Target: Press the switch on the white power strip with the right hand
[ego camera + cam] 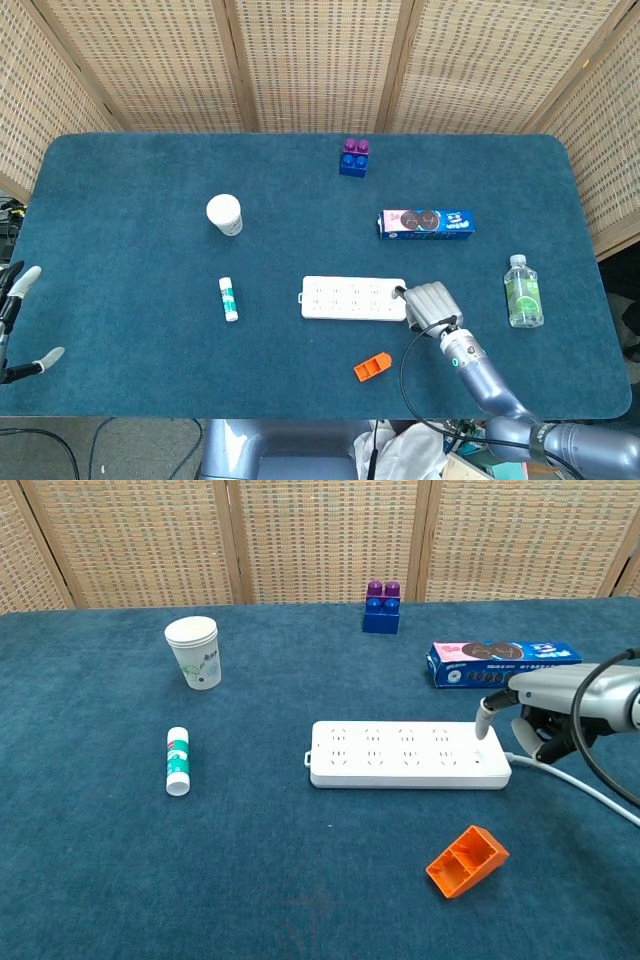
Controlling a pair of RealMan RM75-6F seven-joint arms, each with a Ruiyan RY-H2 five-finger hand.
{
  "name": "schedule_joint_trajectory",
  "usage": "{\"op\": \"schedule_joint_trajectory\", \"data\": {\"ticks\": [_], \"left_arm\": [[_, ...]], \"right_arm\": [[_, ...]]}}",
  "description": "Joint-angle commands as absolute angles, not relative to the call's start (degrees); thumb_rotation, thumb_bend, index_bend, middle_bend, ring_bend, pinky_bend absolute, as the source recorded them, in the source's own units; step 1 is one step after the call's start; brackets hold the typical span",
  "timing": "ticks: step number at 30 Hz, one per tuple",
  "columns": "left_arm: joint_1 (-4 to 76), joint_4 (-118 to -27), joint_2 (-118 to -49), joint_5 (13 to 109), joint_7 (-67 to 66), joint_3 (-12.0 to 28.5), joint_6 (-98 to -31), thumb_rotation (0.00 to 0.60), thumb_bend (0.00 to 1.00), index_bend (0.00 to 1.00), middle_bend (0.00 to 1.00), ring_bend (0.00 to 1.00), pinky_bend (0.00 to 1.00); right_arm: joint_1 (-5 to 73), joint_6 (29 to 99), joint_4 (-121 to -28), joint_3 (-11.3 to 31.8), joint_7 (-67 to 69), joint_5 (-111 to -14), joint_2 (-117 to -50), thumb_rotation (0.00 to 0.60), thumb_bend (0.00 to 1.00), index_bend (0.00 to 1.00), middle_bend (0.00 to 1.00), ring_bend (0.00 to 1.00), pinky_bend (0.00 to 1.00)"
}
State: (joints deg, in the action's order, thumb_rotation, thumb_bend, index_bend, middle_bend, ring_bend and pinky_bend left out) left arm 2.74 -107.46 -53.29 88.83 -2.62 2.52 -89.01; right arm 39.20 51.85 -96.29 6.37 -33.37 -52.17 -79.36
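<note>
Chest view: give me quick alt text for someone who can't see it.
The right hand reaches in from the right, one extended finger pointing down at the cable end of the white power strip on a blue table. Around it lie an orange block, glue stick, paper cup, cookie box and toy bricks.

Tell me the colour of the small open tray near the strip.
Orange; the tray shows best in the chest view.

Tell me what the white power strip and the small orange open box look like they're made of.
The white rectangular power strip looks like smooth moulded plastic with a faint sheen. The small orange open box also looks like plastic, matte, thin-walled with an inner divider. Neither can be confirmed by sight alone.
</note>
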Motion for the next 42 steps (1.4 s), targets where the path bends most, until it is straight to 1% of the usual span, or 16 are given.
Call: {"op": "schedule_joint_trajectory", "data": {"ticks": [1, 42], "left_arm": [[2.8, -107.5, -53.3, 88.9, -2.7, 2.5, -89.0, 0.600, 0.00, 0.00, 0.00, 0.00, 0.00], [2.8, -107.7, -53.3, 88.4, -2.8, 2.5, -88.8, 0.600, 0.00, 0.00, 0.00, 0.00, 0.00]], "right_arm": [[39.8, 52.1, -95.9, 6.1, -33.9, -51.3, -79.9, 0.600, 0.87, 0.29, 0.85, 0.86, 1.00], [43.0, 53.9, -93.4, 2.8, -35.8, -47.7, -83.5, 0.600, 0.87, 0.30, 0.85, 0.86, 1.00]]}}
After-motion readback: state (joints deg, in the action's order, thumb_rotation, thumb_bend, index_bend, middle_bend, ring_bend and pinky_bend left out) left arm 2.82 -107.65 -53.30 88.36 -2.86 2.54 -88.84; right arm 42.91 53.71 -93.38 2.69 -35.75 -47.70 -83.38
